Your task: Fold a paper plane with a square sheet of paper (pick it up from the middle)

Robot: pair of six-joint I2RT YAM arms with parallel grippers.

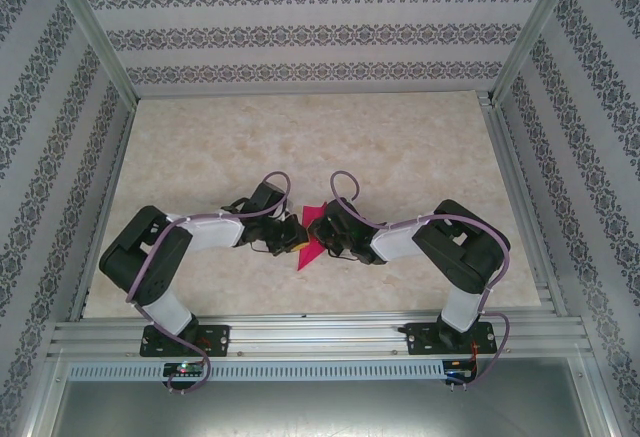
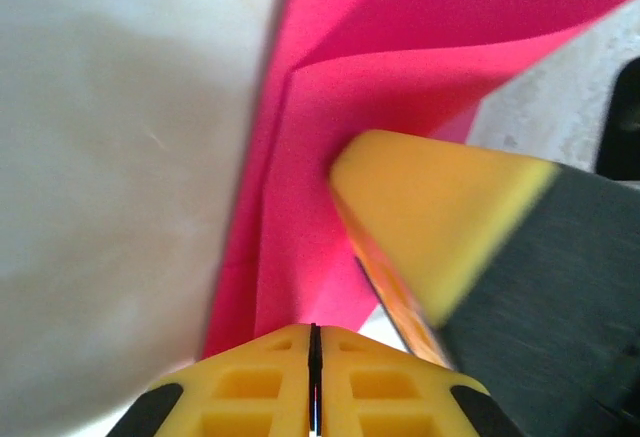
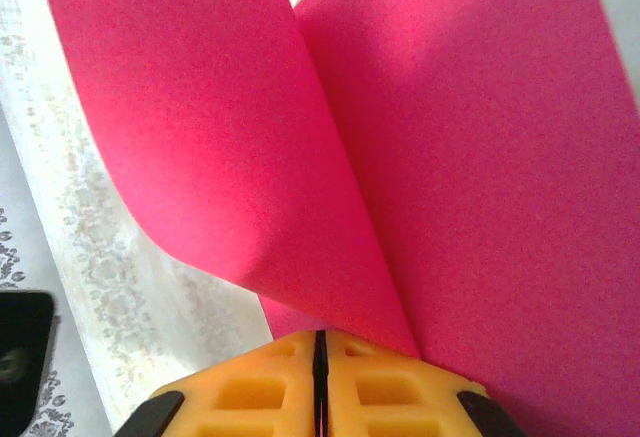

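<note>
Over the desk (image 1: 420,147), L claw (image 2: 313,329) & R claw (image 3: 321,335) both pinch shut on the thin pink square paper (image 3: 480,157); pulling apart cd rip it.

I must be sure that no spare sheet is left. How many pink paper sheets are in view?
1. The pink paper sheet, partly folded, is in the middle, between the left gripper and the right gripper, which hide part of it.

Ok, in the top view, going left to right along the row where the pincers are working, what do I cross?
In order: left arm's black elbow → left pincer → pink paper → right pincer → right arm's black elbow.
</note>
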